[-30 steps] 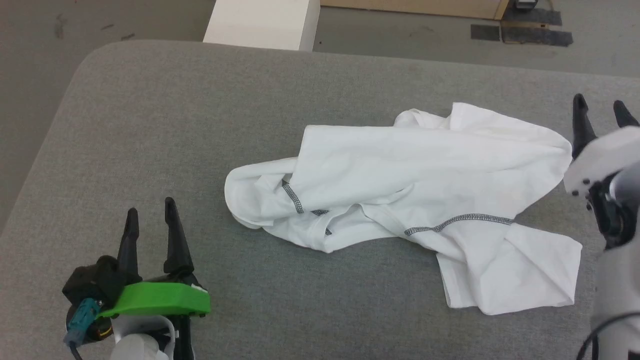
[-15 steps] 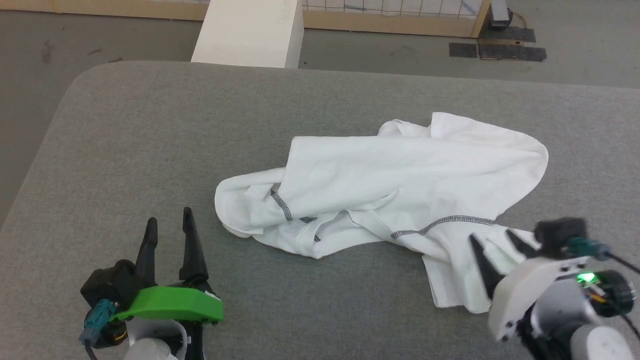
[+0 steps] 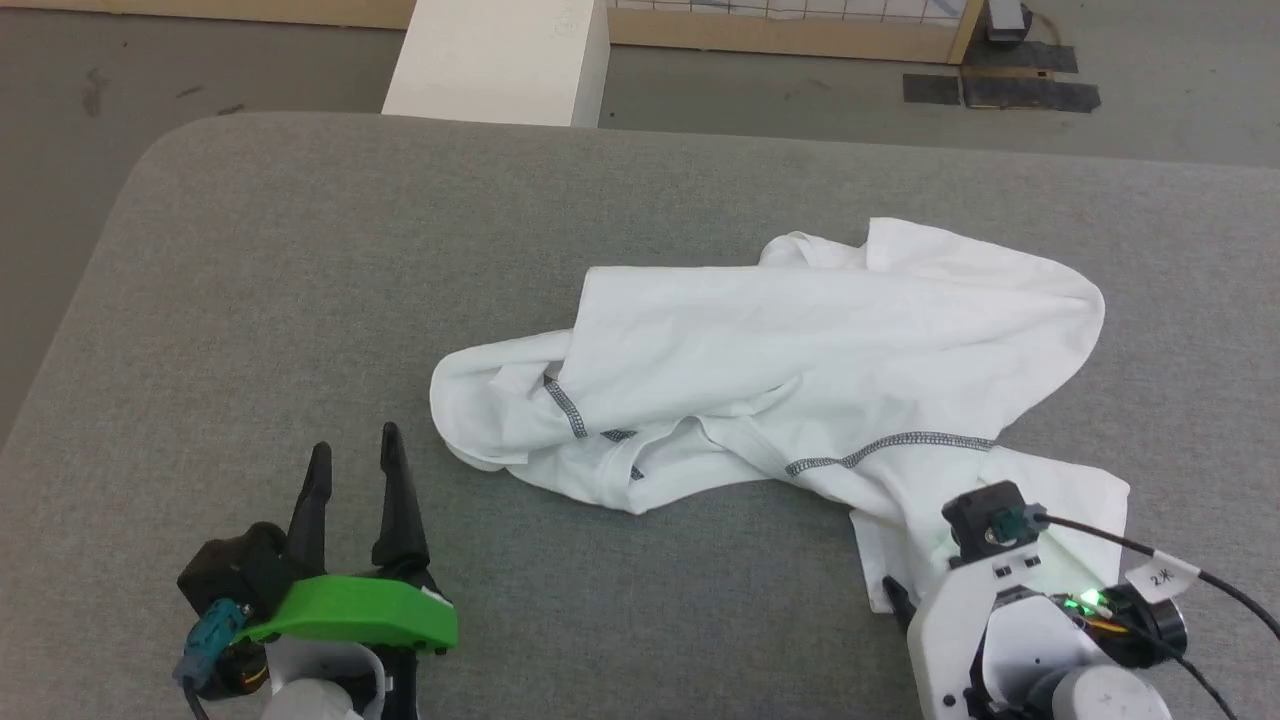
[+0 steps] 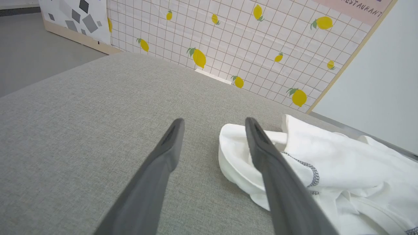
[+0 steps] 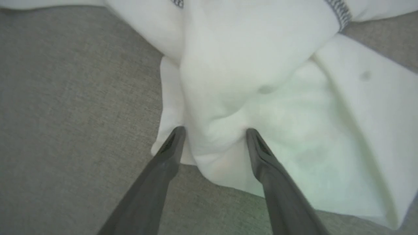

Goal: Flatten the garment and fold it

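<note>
I stood in a staged test lab, not a home: a lemon-print backdrop panel (image 4: 228, 39) on a wooden frame (image 4: 352, 55), black tape patches (image 3: 1000, 90) on bare grey floor (image 3: 200, 60), one grey padded surface (image 3: 300, 280) before me.

Saw a grey, cloth-covered table (image 3: 300, 280), far left corner rounded. Found lying on it a crumpled white garment (image 3: 800, 340), right of the middle, dark grey seams showing, one flap flat toward the near edge.

The white cloth garment (image 3: 800, 340) looks soft and matt; the grey woven-fabric surface (image 3: 300, 250) matt and slightly rough; the dark plastic fingers (image 4: 158, 171) smooth.
</note>
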{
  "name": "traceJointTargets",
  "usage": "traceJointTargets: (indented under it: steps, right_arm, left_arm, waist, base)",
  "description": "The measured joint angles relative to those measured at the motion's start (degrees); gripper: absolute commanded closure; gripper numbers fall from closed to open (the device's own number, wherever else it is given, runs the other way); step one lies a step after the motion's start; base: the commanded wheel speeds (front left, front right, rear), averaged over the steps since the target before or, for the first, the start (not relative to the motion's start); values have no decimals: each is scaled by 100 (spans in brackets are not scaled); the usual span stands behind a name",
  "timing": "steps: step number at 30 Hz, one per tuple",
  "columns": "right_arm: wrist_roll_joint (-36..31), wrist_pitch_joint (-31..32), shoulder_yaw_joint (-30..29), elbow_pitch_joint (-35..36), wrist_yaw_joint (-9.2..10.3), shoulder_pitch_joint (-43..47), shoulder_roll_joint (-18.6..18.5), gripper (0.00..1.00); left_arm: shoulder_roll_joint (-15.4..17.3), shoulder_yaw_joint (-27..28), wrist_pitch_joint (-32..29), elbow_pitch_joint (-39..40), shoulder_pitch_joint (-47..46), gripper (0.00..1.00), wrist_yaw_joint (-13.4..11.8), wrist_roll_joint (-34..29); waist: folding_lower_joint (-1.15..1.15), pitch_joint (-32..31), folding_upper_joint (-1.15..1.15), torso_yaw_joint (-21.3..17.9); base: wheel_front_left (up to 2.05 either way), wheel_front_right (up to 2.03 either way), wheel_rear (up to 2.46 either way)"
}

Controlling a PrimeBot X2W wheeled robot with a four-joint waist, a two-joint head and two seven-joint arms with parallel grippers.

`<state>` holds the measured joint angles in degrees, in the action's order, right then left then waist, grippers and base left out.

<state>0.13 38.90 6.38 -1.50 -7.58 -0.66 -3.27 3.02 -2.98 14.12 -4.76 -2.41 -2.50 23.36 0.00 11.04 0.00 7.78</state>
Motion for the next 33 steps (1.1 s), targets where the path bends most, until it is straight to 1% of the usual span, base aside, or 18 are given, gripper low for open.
traceJointTargets:
  steps: [1, 2, 3, 6, 9, 11, 14, 16, 17, 18, 19, 23, 29, 32, 33]
  right_arm:
    - [-4, -2, -3, -48, 0, -53, -11, 0]
    - [-4, -10, -4, -96, 0, -106, -36, 72]
    - [14, -19, -1, -131, 0, -154, -63, 100]
    - [165, -42, 27, -153, 0, -204, -226, 100]
    - [381, 94, 3, -68, -4, -198, -605, 100]
    - [450, 244, -113, 16, -4, -188, -958, 100]
    - [543, 425, -549, 54, -3, -197, -1592, 100]
    - [544, 470, -858, 35, -2, -286, -1824, 100]
    - [535, 472, -1202, -188, -2, -680, -2019, 100]
    - [547, 505, -1217, -243, -2, -715, -2017, 62]
    - [558, 506, -1226, -270, -2, -727, -1990, 0]
    - [801, 460, -1443, -162, -2, -755, -1693, 0]
    - [992, -76, -2303, 770, -2, -792, -877, 0]
    - [955, -366, -2617, 1183, -1, -744, -408, 0]
    - [927, -445, -2673, 1247, 0, -718, -313, 0]
  left_arm:
    - [1, 5, 0, -2, -1, 0, 0, 5]
    - [0, 3, 0, -5, -1, 0, 0, 19]
    - [0, 2, 1, -16, -1, 0, 0, 20]
    - [1, 1, 1, -37, 0, 0, 0, 24]
    - [4, 2, 1, -48, 0, 0, 0, 36]
    - [10, -4, 1, -54, 0, 0, 0, 36]
    - [16, -24, 0, -56, 1, 0, 0, 36]
    - [21, -41, -33, -55, -1, 0, 0, 42]
    - [27, -83, -45, -62, -9, 0, 4, 62]
    - [27, -92, -49, -69, -12, 0, 19, 73]
    - [29, -96, -49, -76, -15, 0, 19, 77]
    - [42, -97, -81, -97, -20, 0, 19, 81]
    - [62, -134, -220, -68, -10, 0, 16, 137]
    - [62, -289, -432, 8, -9, 0, 27, 246]
    - [60, -349, -535, 26, -9, 0, 33, 267]
  waist:
    - [0, 11, 0, 6]
    - [0, 23, 0, 13]
    - [0, 27, 0, 19]
    - [0, 22, 0, 19]
    - [0, -6, 0, 15]
    - [0, -25, 0, 9]
    - [0, -35, 0, -20]
    - [0, -18, 0, -39]
    - [0, 13, 0, -50]
    - [0, 12, 0, -43]
    - [0, 8, 0, -39]
    - [0, -36, 0, -29]
    - [0, -98, 0, -38]
    - [0, -117, 0, -59]
    - [0, -122, 0, -64]
  base:
    - [0, 0, 0]
    - [0, 0, 0]
    - [0, 0, 0]
    - [0, 0, 0]
    - [0, 0, 0]
    - [0, 0, 0]
    - [0, 0, 0]
    - [0, 0, 0]
    - [0, 0, 0]
    - [0, 0, 0]
    - [0, 0, 0]
    - [0, 0, 0]
    - [0, 0, 0]
    - [0, 0, 0]
    - [0, 0, 0]
